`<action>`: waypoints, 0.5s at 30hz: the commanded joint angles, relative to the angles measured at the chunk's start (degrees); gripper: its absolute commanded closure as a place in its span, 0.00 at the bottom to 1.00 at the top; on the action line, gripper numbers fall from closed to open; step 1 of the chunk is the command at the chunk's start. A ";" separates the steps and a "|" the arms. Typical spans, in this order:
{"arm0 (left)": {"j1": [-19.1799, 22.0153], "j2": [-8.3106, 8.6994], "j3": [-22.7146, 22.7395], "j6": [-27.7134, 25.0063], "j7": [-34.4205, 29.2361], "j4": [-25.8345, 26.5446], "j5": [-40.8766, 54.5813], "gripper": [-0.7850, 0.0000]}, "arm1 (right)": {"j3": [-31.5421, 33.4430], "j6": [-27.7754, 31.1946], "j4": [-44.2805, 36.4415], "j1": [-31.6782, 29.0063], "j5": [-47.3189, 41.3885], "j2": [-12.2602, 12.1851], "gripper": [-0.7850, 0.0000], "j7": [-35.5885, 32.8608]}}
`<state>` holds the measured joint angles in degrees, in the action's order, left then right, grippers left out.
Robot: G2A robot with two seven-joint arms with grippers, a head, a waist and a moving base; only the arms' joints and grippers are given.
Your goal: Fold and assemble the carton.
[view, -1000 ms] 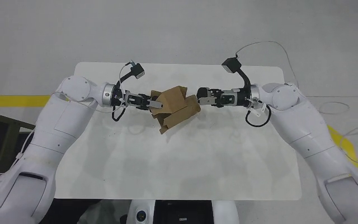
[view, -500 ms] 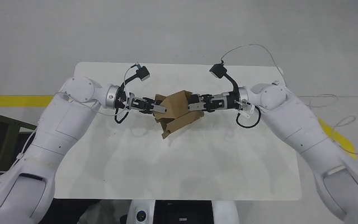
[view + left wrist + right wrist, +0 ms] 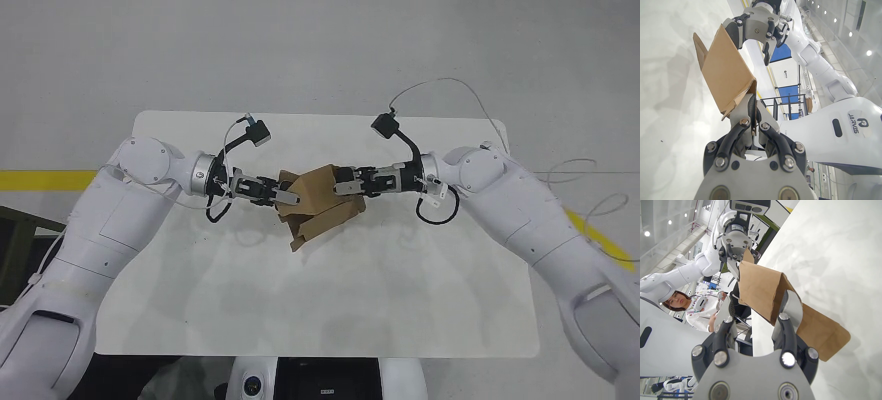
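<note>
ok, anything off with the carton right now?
The carton is skewed, not square: the corner pinched in the left gripper looks crumpled and frayed, and one flap sticks out unfolded by the open right gripper.

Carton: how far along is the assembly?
Early. Done: the brown cardboard carton is partly opened into a sleeve. In hand: the left tool is shut on one corner edge; the right tool is open, one finger against the opposite end. Left: end flaps stand unfolded, one splayed out flat; no end is closed.
</note>
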<state>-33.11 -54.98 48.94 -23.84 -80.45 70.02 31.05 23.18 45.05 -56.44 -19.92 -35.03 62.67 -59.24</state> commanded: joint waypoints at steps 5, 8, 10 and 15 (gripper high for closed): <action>0.20 0.19 -0.44 -0.18 0.18 -0.03 0.10 1.00 | -2.37 0.00 0.61 0.77 -1.98 0.75 0.51 -0.01; 0.32 0.27 -0.64 -0.30 0.30 -0.22 0.07 1.00 | -3.16 0.02 0.73 1.03 -3.49 0.98 0.53 0.01; 0.39 0.33 -0.78 -0.38 0.38 -0.29 0.04 1.00 | -3.58 -0.21 0.52 1.12 -4.83 1.05 0.53 -0.22; 0.55 0.43 -1.22 -0.36 0.36 -0.49 0.19 1.00 | -4.31 -1.24 0.72 2.28 -5.40 0.68 0.61 -1.25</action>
<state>-32.59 -54.57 47.83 -24.22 -80.07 69.61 31.22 19.05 44.08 -55.87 -18.09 -41.02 63.50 -60.23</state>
